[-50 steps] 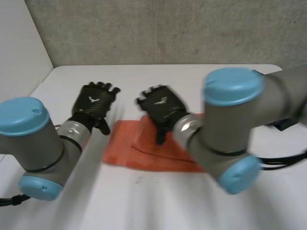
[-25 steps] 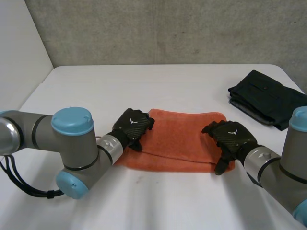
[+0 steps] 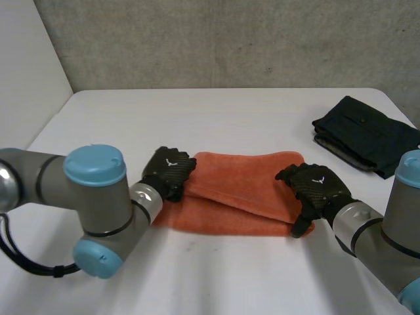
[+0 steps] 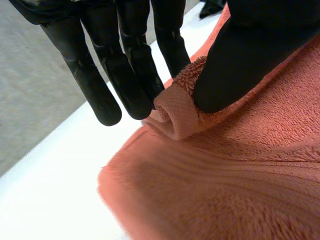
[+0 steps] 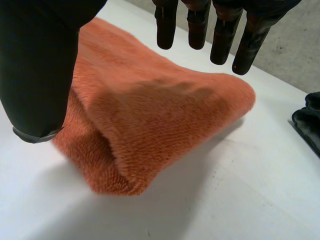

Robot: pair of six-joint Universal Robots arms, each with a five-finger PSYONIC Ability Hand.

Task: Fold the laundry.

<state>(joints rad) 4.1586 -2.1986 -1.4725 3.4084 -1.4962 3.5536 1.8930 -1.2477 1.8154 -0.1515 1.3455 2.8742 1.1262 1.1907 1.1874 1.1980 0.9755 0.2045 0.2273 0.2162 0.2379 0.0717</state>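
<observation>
An orange towel point(image 3: 243, 190) lies folded across the middle of the white table point(image 3: 216, 118). My left hand point(image 3: 169, 172) is at its left end. In the left wrist view the left hand point(image 4: 125, 75) pinches the upper layer's corner point(image 4: 175, 107) between thumb and fingers, a little above the lower layer point(image 4: 225, 180). My right hand point(image 3: 315, 187) rests at the towel's right end. In the right wrist view the right hand point(image 5: 40, 65) hangs open over the towel point(image 5: 160, 120), its fingers straight and its thumb beside the near fold.
A folded stack of dark clothes point(image 3: 364, 134) lies at the table's far right, and its edge point(image 5: 307, 122) shows beyond the towel in the right wrist view. A grey wall runs behind the table. Bare white tabletop surrounds the towel.
Both hands came down from the towel's far side to its two ends. My left hand then shut on the left corner and drew the upper layer up slightly. The right hand stayed open.
</observation>
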